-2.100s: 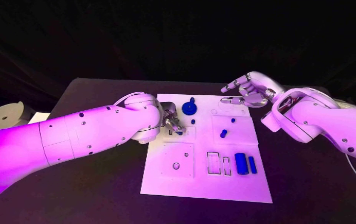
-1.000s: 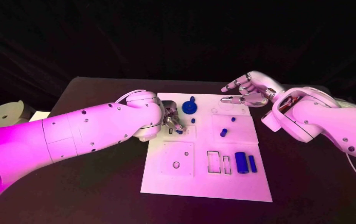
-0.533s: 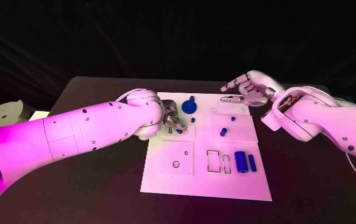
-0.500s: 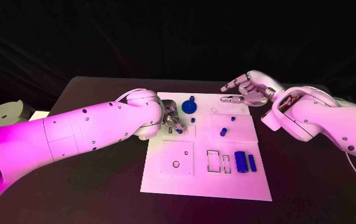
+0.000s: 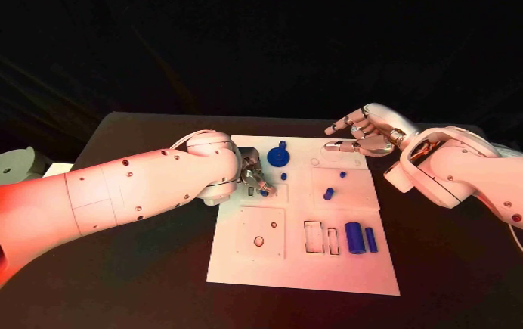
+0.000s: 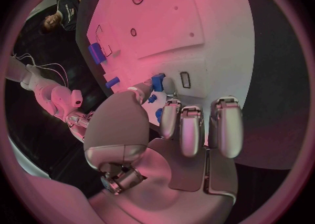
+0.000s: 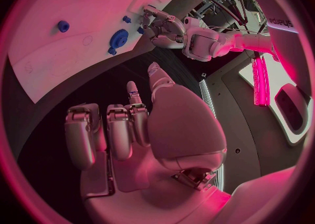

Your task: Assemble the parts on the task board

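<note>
A: Left hand [image 5: 253, 180] is low over the task board [image 5: 305, 268], left of frame centre. A small blue part [image 6: 157, 82] sits pinched at its fingertips [image 6: 169, 84], thumb on one side, a finger on the other.

B: And the other fingers?

A: Side by side, just beside that part, curled forward. Right hand [image 5: 365, 134] hovers off the board's upper right corner, fingers spread and gently curled, nothing in them.

B: Other parts on the board?

A: A round blue wheel [image 5: 279, 157] near the top edge, just right of the left hand. Lower right, a thick blue cylinder [image 5: 354, 237] with a thinner blue bar [image 5: 372, 240] just beside it.
</note>
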Motion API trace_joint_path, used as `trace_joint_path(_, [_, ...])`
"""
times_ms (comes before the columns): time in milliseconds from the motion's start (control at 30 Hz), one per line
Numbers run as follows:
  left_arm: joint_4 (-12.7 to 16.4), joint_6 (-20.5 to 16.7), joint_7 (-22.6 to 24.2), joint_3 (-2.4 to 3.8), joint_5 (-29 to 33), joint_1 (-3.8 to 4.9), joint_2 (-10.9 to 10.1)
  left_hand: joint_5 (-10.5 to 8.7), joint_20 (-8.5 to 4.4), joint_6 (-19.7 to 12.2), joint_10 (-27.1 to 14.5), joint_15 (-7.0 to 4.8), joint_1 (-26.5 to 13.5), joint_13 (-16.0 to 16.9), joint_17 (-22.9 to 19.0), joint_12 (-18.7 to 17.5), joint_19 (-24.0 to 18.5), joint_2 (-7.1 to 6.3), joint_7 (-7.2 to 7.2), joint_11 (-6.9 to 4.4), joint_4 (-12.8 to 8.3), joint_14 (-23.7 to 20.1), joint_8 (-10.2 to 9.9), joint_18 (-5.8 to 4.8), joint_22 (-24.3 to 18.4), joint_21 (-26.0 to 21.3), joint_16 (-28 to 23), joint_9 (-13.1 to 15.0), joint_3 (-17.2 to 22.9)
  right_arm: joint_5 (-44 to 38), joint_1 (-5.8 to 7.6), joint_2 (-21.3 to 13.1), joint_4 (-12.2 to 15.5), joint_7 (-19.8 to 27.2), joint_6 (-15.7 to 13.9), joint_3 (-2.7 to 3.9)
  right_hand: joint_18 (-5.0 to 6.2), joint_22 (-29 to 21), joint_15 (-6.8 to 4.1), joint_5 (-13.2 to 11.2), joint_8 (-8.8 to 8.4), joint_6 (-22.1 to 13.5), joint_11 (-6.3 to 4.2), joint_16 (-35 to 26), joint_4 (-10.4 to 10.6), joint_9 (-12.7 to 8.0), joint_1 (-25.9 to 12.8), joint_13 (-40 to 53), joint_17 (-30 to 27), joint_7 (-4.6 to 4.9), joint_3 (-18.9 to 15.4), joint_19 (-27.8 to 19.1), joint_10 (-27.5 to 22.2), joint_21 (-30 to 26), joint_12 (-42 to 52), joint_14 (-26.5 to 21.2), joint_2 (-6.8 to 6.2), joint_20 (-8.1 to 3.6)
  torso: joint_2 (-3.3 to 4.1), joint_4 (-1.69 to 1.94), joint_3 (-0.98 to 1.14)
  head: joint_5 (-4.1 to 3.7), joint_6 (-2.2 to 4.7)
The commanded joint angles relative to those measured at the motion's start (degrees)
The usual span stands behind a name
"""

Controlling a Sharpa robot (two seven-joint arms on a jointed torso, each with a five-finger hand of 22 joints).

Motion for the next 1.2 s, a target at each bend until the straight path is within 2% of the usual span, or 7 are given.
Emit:
trace_joint_path(33, [0.0, 2.0, -0.3, -0.28, 0.5, -0.38, 0.2, 0.06, -0.41, 0.7, 0.5, -0.26, -1.5, 1.1, 15.1, 0.3, 3.3, -0.51, 0.06, -0.07, 1.0, 6.0, 0.2, -0.62, 8.2, 0.3, 0.2, 0.1, -2.4, -0.2, -0.04, 0.0, 0.1, 0.2, 0.7, 0.00, 0.01, 11.8, 0.38, -0.1, 0.15, -0.1, 0.26, 0.2, 0.0, 0.0, -0.3, 12.4, 15.1, -0.22, -0.2, 4.2, 3.4, -0.4, -0.3, 6.0, 0.26, 0.27, 0.03, 0.01, -0.01, -0.02, 0.02])
trace_joint_path(133, [-0.1, 1.9, -0.2, -0.28, 0.5, -0.38, 0.3, 0.05, -0.42, 0.8, 0.6, -0.28, -1.8, 1.1, 15.1, 0.3, 3.3, -0.49, 0.02, -0.12, 2.3, 6.0, 0.2, -0.65, 8.4, 0.4, 0.2, 0.1, -6.5, -0.2, -0.04, 0.0, 0.2, 0.2, 0.7, 0.00, 0.03, 11.8, 0.38, -0.2, 0.15, -0.1, 0.26, 0.2, 0.0, 0.0, -0.3, 12.4, 15.1, -0.22, -0.3, 4.1, 3.3, -0.4, -0.4, 6.0, 0.28, 0.27, 0.03, 0.02, -0.02, -0.02, 0.04])
trace_joint_path(233, [-0.3, 1.8, -0.2, -0.27, 0.5, -0.38, 0.3, 0.14, -0.47, 0.9, 0.6, -0.31, -1.0, 1.2, 15.1, 0.4, 3.3, 0.41, 0.00, -0.19, 3.3, 6.0, 0.1, -0.65, 8.5, 0.4, 0.2, 0.1, -9.4, -0.2, -0.04, 0.0, 0.2, 0.2, 0.7, 0.00, 0.05, 11.7, 0.38, -0.2, 0.15, -0.1, 0.26, 0.2, 0.0, 0.0, -0.3, 12.3, 15.1, -0.22, -0.3, 4.1, 3.3, -0.5, -0.6, 6.0, 0.29, 0.27, 0.02, 0.01, -0.05, -0.01, 0.02])
trace_joint_path(600, [-0.8, 2.1, -0.2, -0.28, 0.5, -0.39, 0.5, 0.14, -0.50, 1.0, 0.8, -0.34, -0.8, 1.5, 15.1, 0.6, 3.4, 1.12, -0.05, -0.20, 3.9, 6.0, 0.1, -0.68, 8.6, 0.5, 0.2, 0.1, -10.4, -0.2, -0.04, 0.0, 0.2, 0.1, 0.9, 0.00, 0.11, 11.4, 0.37, -0.3, 0.18, -0.1, 0.26, 0.2, 0.1, 0.0, -0.5, 12.2, 15.1, -0.23, -0.5, 3.9, 3.1, -0.6, -0.9, 6.0, 0.40, 0.27, 0.02, 0.00, -0.03, -0.01, 0.03])
trace_joint_path(933, [-0.6, 0.7, -0.1, -0.21, 0.8, -0.41, 0.2, 0.13, -0.57, 1.3, 1.0, -0.43, -1.8, 1.6, 15.1, 0.7, 3.4, 1.47, -0.18, -0.29, 4.3, 6.0, 0.1, -0.67, 8.6, 0.4, 0.2, 0.2, -13.7, -0.2, -0.04, -0.1, 0.2, 0.0, 1.0, -0.01, 0.23, 10.9, 0.36, -0.5, 0.20, -0.1, 0.25, 0.2, 0.2, 0.0, -0.6, 11.9, 15.1, -0.24, -0.8, 3.7, 2.9, -0.9, -1.4, 6.0, 0.45, 0.27, 0.04, -0.01, -0.06, -0.10, 0.11])
trace_joint_path(1033, [0.0, -0.8, 0.0, -0.06, 2.0, -0.43, -0.2, 0.10, -0.59, 1.2, 0.8, -0.44, -2.8, 1.4, 15.1, 0.5, 3.4, 1.43, -0.17, -0.30, 4.3, 6.0, 0.0, -0.66, 8.6, 0.4, 0.2, 0.2, -16.3, -0.2, -0.05, 0.0, 0.1, 0.0, 1.1, -0.01, 0.23, 10.9, 0.36, -0.5, 0.20, -0.1, 0.25, 0.2, 0.2, 0.0, -0.6, 11.9, 15.1, -0.24, -0.8, 3.7, 2.9, -0.9, -1.4, 6.0, 0.45, 0.27, 0.07, -0.02, -0.12, -0.26, 0.25])
trace_joint_path(1200, [1.2, -3.4, 0.3, 0.68, 4.9, -0.43, -1.2, 0.01, -0.52, 0.5, 0.3, -0.42, -4.5, 0.6, 15.1, -0.3, 3.2, 2.74, -0.05, -0.07, 4.3, 6.0, -0.2, -0.58, 8.3, 0.1, 0.2, 0.4, -22.5, -0.2, -0.10, 0.1, -0.2, -0.1, 1.2, -0.06, 0.25, 10.9, 0.36, -0.6, 0.20, -0.1, 0.24, 0.2, 0.2, 0.0, -0.7, 11.9, 15.1, -0.24, -1.0, 3.6, 2.9, -0.9, -1.4, 6.0, 0.47, 0.26, -0.01, 0.00, -0.09, -0.48, 0.41])
